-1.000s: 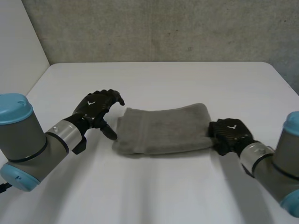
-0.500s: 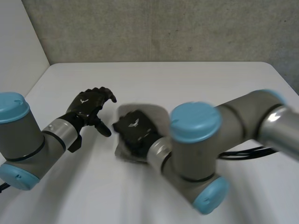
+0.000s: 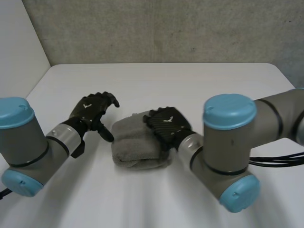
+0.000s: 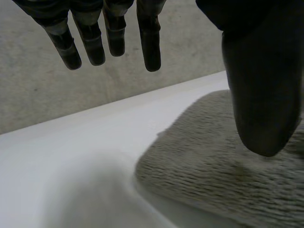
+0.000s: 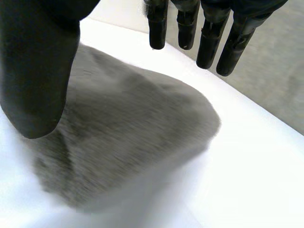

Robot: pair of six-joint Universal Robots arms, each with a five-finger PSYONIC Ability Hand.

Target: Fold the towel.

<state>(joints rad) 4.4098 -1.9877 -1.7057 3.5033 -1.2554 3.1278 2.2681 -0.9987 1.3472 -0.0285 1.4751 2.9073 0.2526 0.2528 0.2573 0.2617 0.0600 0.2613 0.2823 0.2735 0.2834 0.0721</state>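
At the 9 o'clock side, the left hand hangs just beside the towel, a small white emblem on its back that is too small to read as lettering. In its own wrist view the fingers reach out straight and the thumb stands apart above the grey pile, so the hand is released and grips nothing. The towel lies as a thick folded bundle near the middle of the white counter, a little toward 6 o'clock. Its rounded end points to 9 o'clock, at the left hand. The 3 o'clock part is covered by the right hand and its forearm, so the long axis is hard to judge. That hand is moving above the bundle's 3 o'clock edge and bears the same unreadable white emblem. From its wrist, the fingers are extended and spread from the thumb, with the towel under the palm, unclenched.
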